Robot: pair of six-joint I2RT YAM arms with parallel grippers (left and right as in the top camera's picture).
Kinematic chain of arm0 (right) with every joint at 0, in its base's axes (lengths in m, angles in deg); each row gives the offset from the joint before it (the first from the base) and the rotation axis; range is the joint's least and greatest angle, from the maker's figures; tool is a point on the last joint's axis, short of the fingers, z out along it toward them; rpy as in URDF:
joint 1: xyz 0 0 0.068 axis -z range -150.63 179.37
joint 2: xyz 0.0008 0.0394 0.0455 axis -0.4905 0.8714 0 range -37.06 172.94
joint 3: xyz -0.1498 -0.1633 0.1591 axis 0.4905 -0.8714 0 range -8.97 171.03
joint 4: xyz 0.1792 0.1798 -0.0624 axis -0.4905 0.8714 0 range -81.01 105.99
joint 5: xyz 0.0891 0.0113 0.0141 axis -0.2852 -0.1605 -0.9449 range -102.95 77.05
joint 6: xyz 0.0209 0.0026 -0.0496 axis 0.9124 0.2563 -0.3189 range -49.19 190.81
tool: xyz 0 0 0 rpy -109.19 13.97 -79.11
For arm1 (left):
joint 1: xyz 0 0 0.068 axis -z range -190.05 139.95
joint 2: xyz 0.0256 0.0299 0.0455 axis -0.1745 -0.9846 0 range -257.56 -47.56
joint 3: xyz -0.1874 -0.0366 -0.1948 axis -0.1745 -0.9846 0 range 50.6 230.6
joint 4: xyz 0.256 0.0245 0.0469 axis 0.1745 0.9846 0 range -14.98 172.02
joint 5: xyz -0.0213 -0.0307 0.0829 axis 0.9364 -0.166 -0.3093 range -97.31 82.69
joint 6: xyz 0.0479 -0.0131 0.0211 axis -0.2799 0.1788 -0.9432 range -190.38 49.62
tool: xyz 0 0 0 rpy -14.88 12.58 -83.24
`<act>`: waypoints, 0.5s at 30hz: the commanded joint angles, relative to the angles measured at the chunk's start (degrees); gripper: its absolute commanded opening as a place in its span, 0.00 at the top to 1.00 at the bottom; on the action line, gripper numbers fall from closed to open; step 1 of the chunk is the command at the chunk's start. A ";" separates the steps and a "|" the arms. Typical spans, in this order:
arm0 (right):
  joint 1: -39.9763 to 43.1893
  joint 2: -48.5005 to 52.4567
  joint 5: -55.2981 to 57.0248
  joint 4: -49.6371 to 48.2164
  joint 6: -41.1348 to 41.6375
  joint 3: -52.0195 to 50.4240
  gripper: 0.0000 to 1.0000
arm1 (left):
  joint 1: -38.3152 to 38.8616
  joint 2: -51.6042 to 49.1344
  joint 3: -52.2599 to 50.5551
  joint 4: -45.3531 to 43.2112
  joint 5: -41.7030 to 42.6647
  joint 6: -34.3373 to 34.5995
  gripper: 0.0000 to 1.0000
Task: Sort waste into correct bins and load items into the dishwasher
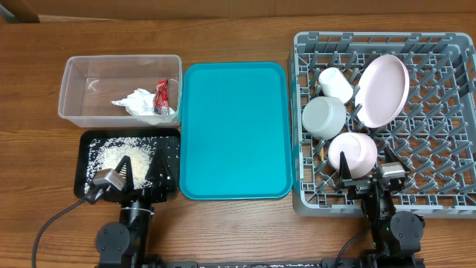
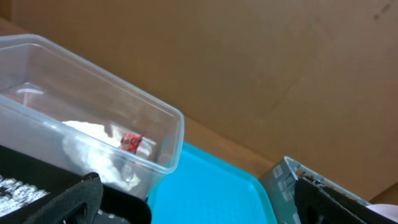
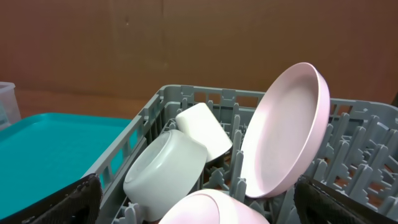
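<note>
The clear tub holds the white tissue and red wrapper; both also show in the left wrist view, wrapper. Rice lies in the black tray. The grey dish rack holds the white cup, grey bowl, pink bowl and the plate, which stands on edge. My left gripper is open and empty over the black tray's near side. My right gripper is open and empty at the near side of the pink bowl.
A teal serving tray lies between the bins and the rack, with nothing on it. The wooden table runs round everything. Cables trail from both wrists to the front edge.
</note>
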 commanded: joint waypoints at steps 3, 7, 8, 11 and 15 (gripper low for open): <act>0.24 -0.68 -0.09 -0.44 -0.39 -0.59 0.00 | 0.39 1.53 -4.55 -1.40 1.22 -0.17 0.00; 0.24 -0.68 -0.09 -0.42 -0.39 -0.59 0.00 | 0.39 1.53 -6.40 -1.42 3.06 -4.44 0.00; 0.24 -0.68 -0.09 -0.44 -0.39 -0.59 0.00 | 0.39 1.53 -6.93 -1.40 3.43 -6.16 0.00; 0.24 -0.68 -0.09 -0.42 -0.39 -0.59 0.00 | 0.39 1.53 -7.87 -1.84 3.98 -12.24 0.00; 0.24 -0.68 -0.09 -0.44 -0.39 -0.59 0.00 | 0.39 1.53 -7.87 -1.86 4.76 -21.18 0.00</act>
